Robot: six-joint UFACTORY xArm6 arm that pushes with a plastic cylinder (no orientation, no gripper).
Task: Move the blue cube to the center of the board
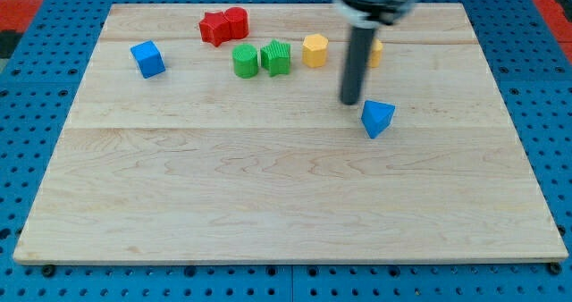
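Camera view showed my tip [350, 102], a bare rod holding nothing, just left of the blue wedge [377, 118]; blue cube [147, 59] lay far left.

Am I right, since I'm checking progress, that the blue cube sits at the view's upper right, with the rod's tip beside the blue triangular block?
Not quite: the camera view shows the blue cube at the view's upper left, not the upper right. The rest holds: my tip is beside the blue triangular block, just to its upper left.
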